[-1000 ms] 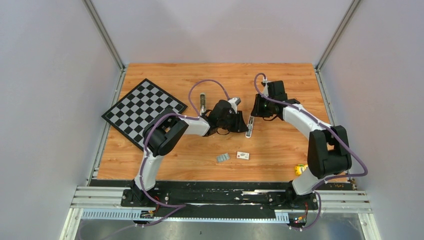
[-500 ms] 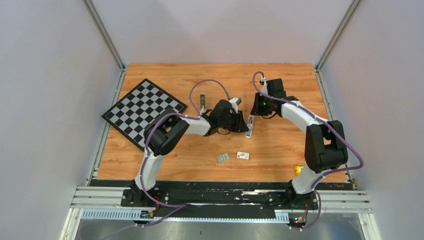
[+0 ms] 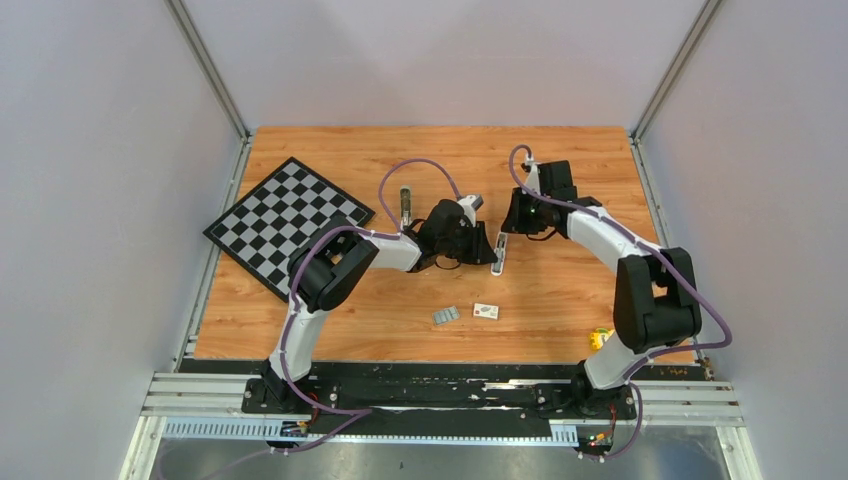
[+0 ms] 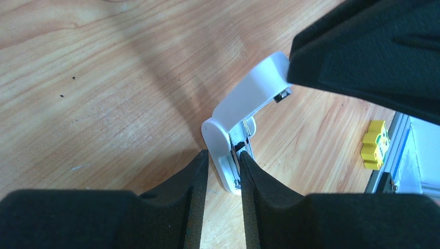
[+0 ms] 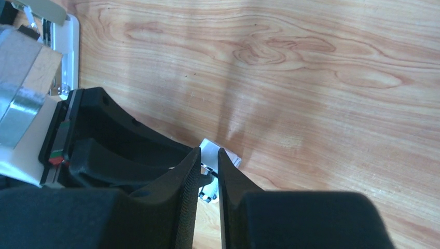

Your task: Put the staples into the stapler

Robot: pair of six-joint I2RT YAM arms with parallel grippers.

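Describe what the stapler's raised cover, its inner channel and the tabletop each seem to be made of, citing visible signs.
Stapler's cover: probably plastic; pale grey-white, smooth matt sheen, rounded moulded edges.
Inner channel: looks like metal; thin, bright silvery rails.
Tabletop: wood or wood-look laminate, hard to tell which; orange-brown grain lines and swirls, smooth, lightly scuffed.

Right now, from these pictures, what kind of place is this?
Probably a robot lab test cell: an orange wood-grain tabletop, plain grey walls enclosing it, and a flat black-and-white checkered board.
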